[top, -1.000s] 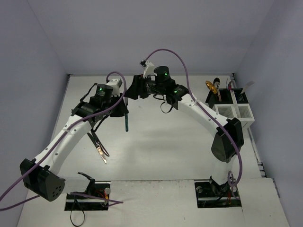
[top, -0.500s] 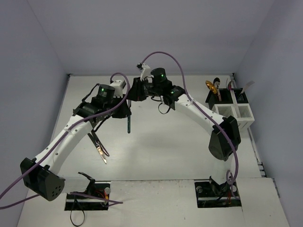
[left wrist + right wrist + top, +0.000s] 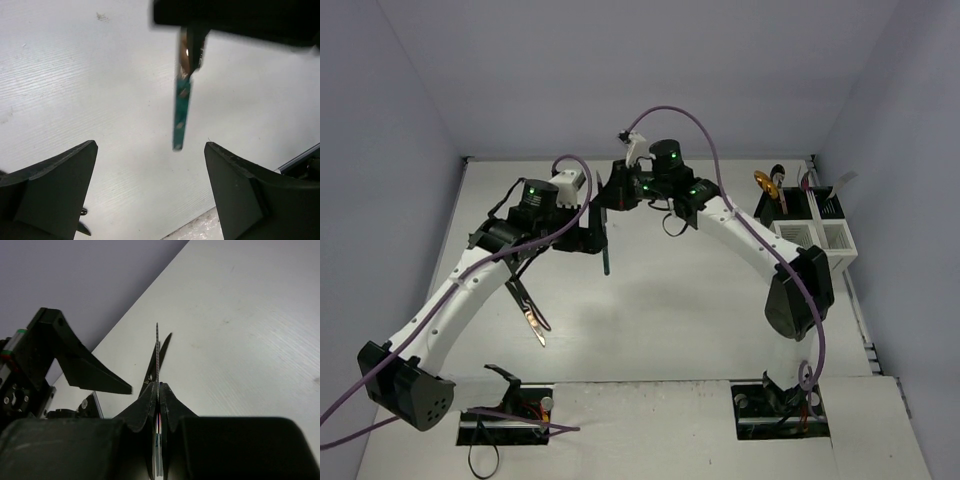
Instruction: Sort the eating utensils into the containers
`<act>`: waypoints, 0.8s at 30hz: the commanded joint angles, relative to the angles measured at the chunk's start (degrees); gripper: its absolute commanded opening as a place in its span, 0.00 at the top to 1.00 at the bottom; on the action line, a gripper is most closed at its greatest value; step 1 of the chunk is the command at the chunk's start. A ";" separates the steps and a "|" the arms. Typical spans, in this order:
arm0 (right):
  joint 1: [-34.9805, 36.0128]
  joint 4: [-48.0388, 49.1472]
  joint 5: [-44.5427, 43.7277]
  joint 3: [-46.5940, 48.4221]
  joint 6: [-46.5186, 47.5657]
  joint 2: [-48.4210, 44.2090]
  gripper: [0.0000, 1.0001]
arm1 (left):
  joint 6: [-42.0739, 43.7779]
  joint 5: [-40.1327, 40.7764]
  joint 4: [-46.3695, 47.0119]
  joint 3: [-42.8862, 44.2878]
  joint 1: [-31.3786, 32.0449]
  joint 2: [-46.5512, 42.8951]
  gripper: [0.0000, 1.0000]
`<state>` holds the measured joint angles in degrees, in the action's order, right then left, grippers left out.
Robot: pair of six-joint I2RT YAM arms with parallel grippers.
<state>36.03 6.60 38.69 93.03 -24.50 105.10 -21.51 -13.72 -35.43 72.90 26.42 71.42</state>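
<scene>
A teal-handled knife (image 3: pixel 605 255) hangs upright above the middle back of the table. My right gripper (image 3: pixel 607 203) is shut on its blade. In the right wrist view the blade (image 3: pixel 157 352) shows edge-on between the closed fingers of the right gripper (image 3: pixel 158 388). My left gripper (image 3: pixel 591 232) stands open just left of the knife, touching nothing. In the left wrist view the teal handle (image 3: pixel 181 112) hangs free above the wide-open left gripper (image 3: pixel 150 144). The containers (image 3: pixel 813 236), white and black bins, stand at the far right with a gold spoon (image 3: pixel 764 182) sticking up.
A pair of scissors lies on the table under the left arm. Black base plates (image 3: pixel 506 414) (image 3: pixel 781 409) sit at the near edge. Walls close in on the left, back and right.
The right gripper has shut on the knife's blade and the left gripper has opened and let go. The knife has shifted slightly right.
</scene>
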 commanded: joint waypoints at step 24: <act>-50.74 -18.57 3.09 -13.78 58.93 -35.34 1.00 | 1.97 -13.20 2.80 -0.14 -14.64 3.70 0.13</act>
<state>-14.01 -13.45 39.68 82.24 24.53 68.03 -19.86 -26.00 -36.30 72.72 11.56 76.85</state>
